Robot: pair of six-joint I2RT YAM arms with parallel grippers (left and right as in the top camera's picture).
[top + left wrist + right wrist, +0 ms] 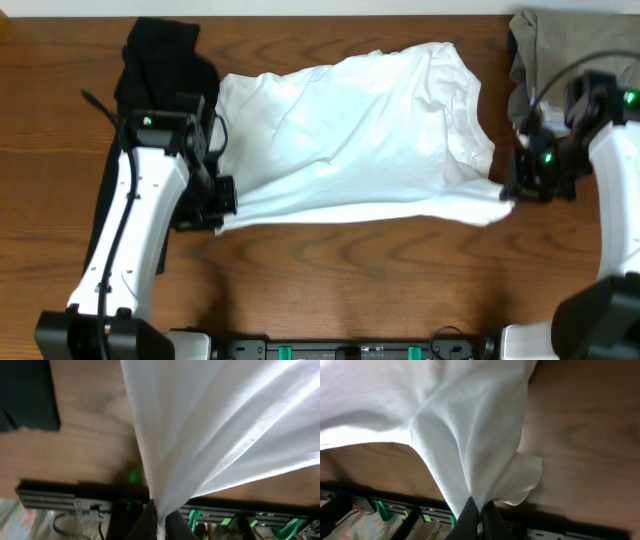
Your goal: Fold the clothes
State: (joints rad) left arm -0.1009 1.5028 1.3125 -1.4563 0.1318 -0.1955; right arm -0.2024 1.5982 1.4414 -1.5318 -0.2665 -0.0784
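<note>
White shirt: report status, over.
Left gripper, right gripper: shut on white shirt near corners. Shirt stretched between, rumpled. Black garment under left arm; grey cloth beside right arm.

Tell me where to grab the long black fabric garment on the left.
Probably pinch the long black fabric garment at its far end, from above: that end lies uncovered, the near stretch runs under the left arm. The left end effector is shut on the white cotton shirt, so release first.

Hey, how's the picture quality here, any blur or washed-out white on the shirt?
Overhead: motion-blurred at the arms and the shirt's right end, but evenly lit; the shirt is bright but its folds read, the black garment shows almost no detail. Left wrist: soft, with sheen on the cloth. Right wrist: clearer, folds shaded grey.
</note>
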